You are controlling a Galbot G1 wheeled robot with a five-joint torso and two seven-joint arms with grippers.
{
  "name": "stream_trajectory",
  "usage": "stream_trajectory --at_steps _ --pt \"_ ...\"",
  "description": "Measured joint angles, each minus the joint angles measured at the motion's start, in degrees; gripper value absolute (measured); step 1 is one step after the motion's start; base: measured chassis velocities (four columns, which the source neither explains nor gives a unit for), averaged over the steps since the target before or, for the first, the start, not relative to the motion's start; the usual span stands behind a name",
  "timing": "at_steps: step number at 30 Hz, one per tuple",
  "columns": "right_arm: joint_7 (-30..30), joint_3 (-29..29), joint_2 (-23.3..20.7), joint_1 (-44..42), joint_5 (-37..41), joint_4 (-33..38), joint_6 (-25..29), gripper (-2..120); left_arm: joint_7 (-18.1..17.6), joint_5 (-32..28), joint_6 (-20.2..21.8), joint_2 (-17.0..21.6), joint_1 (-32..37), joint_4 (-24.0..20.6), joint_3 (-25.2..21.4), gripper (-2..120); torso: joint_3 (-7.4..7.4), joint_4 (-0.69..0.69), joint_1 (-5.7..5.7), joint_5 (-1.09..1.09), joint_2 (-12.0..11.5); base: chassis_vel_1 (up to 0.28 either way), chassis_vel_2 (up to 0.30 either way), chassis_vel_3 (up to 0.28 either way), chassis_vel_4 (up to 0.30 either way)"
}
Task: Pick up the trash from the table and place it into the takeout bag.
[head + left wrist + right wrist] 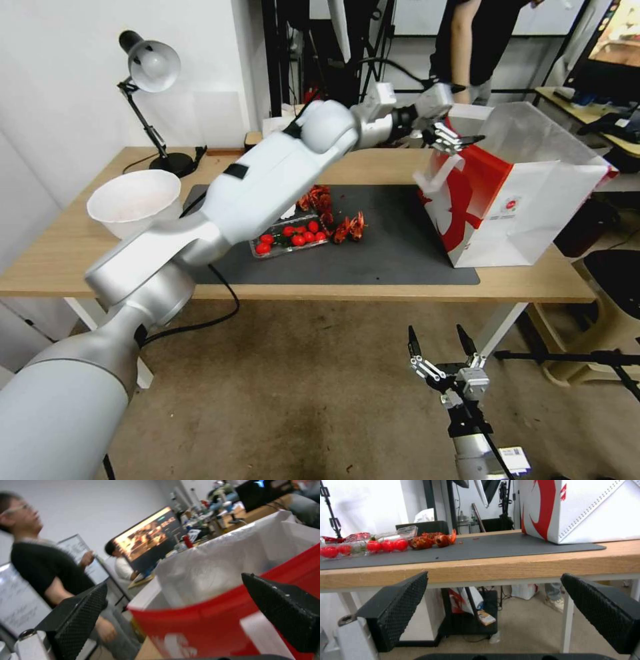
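On the desk (80,253) we still have work left: our left tool (448,139) hangs at the near rim of the bag (527,200), its fingers spread and nothing between them, so we judge a drop into the bag is just done or the arm is on its way back for more. From the left wrist the two pads stand wide apart over the bag's red edge, with the pale lining beyond. We cannot see the bag's floor, so we cannot tell what is in it.

The bag stands upright at the right end of the grey mat (393,253), mouth open.

A white bowl (133,200) sits at the left end of the desk, off the mat; its inside looks bare as far as we can see.

Most of what remains of the trash lies at mid-mat, well apart from the bag: a clear tray (290,241) holding small red tomatoes, and just beside it crayfish shells (350,228), with more shells (317,198) behind the tray, partly hidden by our arm.

Our right tool (437,347) waits below the desk's front edge, released, fingers apart and pointing up, holding nothing.

By our reckoning the tray and the shells have yet to go in.
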Motion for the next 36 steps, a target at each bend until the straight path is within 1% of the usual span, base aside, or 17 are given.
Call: stream_trajectory --at_steps 3,4,7,8,12,13,15,16,19,21,23,24,28,29,32,33,36 --pt "0.02 -0.07 -0.05 0.1 0.0 -0.09 -0.09 100 -8.54 -2.85 8.02 3.3 4.31 -5.05 -2.62 100 0.0 0.0 0.0 0.0 0.0 0.0 0.0 0.0 0.0" --pt "0.02 -0.07 -0.05 0.1 0.0 -0.09 -0.09 100 -8.54 -2.85 8.02 3.3 4.31 -5.05 -2.62 100 0.0 0.0 0.0 0.0 0.0 0.0 0.0 0.0 0.0" --pt "0.04 -0.13 -0.03 0.14 -0.02 -0.14 -0.14 100 -13.81 -3.27 11.97 4.06 6.68 -7.06 -4.59 100 0.0 -0.01 0.0 0.01 0.0 0.0 0.0 0.0 0.0" --pt "0.04 -0.13 -0.03 0.14 -0.02 -0.14 -0.14 100 -13.81 -3.27 11.97 4.06 6.68 -7.06 -4.59 100 0.0 -0.01 0.0 0.01 0.0 0.0 0.0 0.0 0.0" --pt "0.05 -0.34 0.13 0.1 -0.1 -0.23 -0.16 100 -23.54 -3.36 16.06 4.45 9.9 -9.93 -7.19 100 -0.01 -0.02 0.0 0.02 0.0 0.0 0.0 0.0 0.0" --pt "0.05 -0.34 0.13 0.1 -0.1 -0.23 -0.16 100 -23.54 -3.36 16.06 4.45 9.9 -9.93 -7.19 100 -0.01 -0.02 0.0 0.02 0.0 0.0 0.0 0.0 0.0" --pt "0.06 -0.35 0.17 0.07 -0.12 -0.24 -0.16 100 -27.47 -3.33 17.68 4.64 11.28 -11.28 -7.97 100 -0.01 -0.02 0.0 0.01 0.0 0.0 0.0 0.0 0.0" --pt "0.06 -0.35 0.17 0.07 -0.12 -0.24 -0.16 100 -27.47 -3.33 17.68 4.64 11.28 -11.28 -7.97 100 -0.01 -0.02 0.0 0.01 0.0 0.0 0.0 0.0 0.0" --pt "0.06 -0.36 0.2 0.01 -0.14 -0.28 -0.16 100 -34.44 -3.16 20.62 5.01 13.97 -13.76 -9.73 100 -0.01 -0.01 0.0 0.02 0.0 0.0 0.0 0.0 0.0" --pt "0.06 -0.36 0.2 0.01 -0.15 -0.28 -0.16 100 -35.13 -3.11 20.77 5.04 14.22 -13.96 -9.86 100 -0.01 -0.01 0.0 0.02 0.0 0.0 0.0 0.0 0.0" --pt "0.06 -0.32 0.2 -0.08 -0.18 -0.32 -0.13 100 -40.64 -2.93 21.44 5.86 16.9 -15.83 -10.68 100 -0.01 -0.03 0.0 0.01 0.0 0.0 0.0 0.0 0.0" --pt "0.06 -0.32 0.2 -0.08 -0.18 -0.32 -0.13 100 -40.64 -2.93 21.44 5.86 16.9 -15.83 -10.68 100 -0.01 -0.03 0.0 0.01 0.0 0.0 0.0 0.0 0.0" --pt "0.06 -0.09 0.14 -0.42 -0.19 -0.49 0.08 100 -48.34 -1.94 21.0 8.65 23.67 -19.89 -12.37 100 0.0 0.0 0.0 0.0 0.0 0.0 0.0 0.0 0.0" --pt "0.06 -0.09 0.14 -0.42 -0.19 -0.49 0.08 100 -48.34 -1.94 21.0 8.65 23.67 -19.89 -12.37 100 0.0 0.0 0.0 0.0 0.0 0.0 0.0 0.0 0.0" --pt "0.05 -0.03 0.15 -0.48 -0.2 -0.7 0.45 100 -52.87 2.66 17.89 9.6 31.18 -22.89 -14.85 100 -0.01 0.0 0.0 0.01 0.0 0.0 0.0 0.0 0.0" --pt "0.05 -0.03 0.15 -0.48 -0.2 -0.7 0.45 100 -52.87 2.66 17.89 9.6 31.18 -22.89 -14.85 100 -0.01 0.0 0.0 0.01 0.0 0.0 0.0 0.0 0.0" --pt "0.01 -0.05 0.11 -0.5 -0.29 -0.78 0.52 100 -56.23 5.5 16.8 9.53 38.49 -25.59 -17.74 100 -0.01 -0.01 0.0 0.02 0.0 0.0 0.0 0.0 0.0"
